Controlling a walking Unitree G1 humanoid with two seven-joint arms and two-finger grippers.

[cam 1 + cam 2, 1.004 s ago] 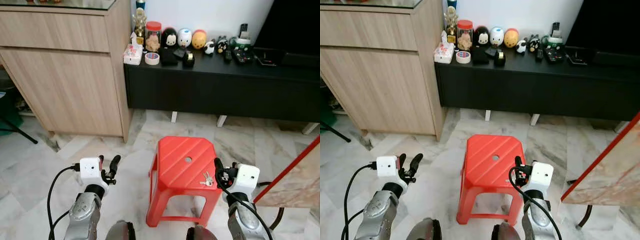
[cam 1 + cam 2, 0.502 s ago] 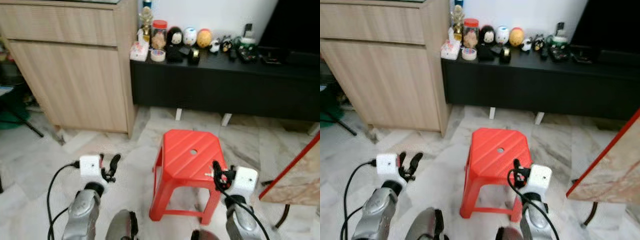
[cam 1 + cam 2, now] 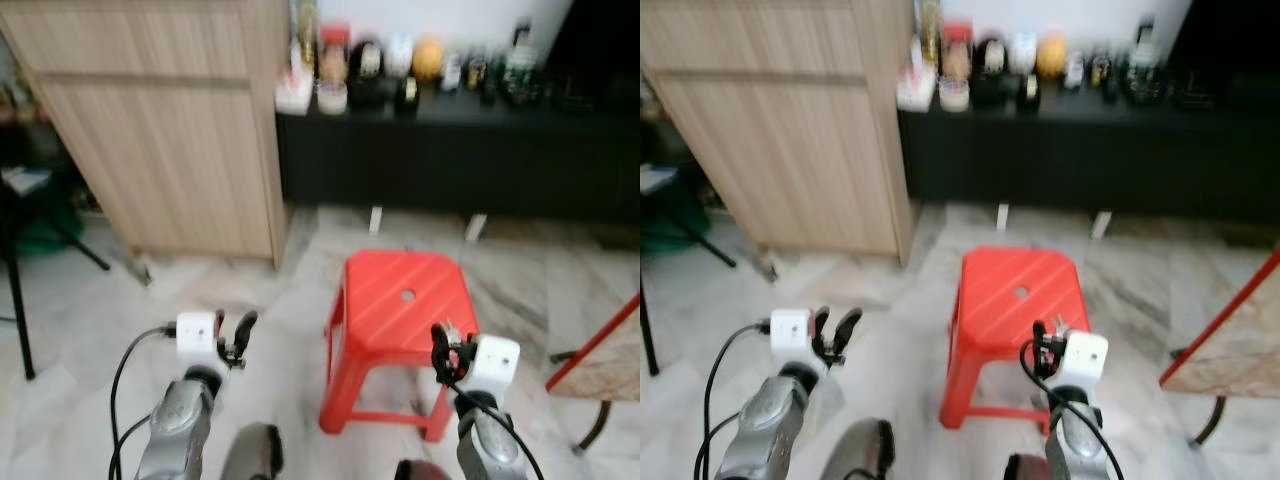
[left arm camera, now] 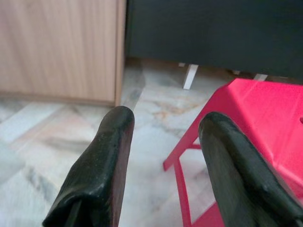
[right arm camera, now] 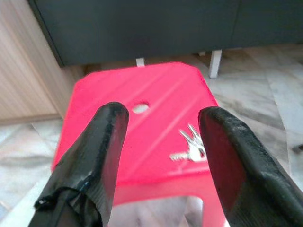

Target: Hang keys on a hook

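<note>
Task barely begun: nothing grasped, no hook in sight, so pick-up and hanging are both left. The small bunch of silver metal keys (image 5: 191, 147) lies flat on the top of the red plastic stool (image 3: 400, 305), near the stool's front right corner, beside the round hole in the seat.

The right gripper (image 5: 163, 137) hangs just short of the stool with its two black fingers spread wide and empty; the keys sit ahead of it, nearer its right finger, not touched.

The left gripper (image 4: 163, 142) is also spread and empty, over the marble floor (image 4: 42, 142) left of the stool.

Head views are blurred.
</note>
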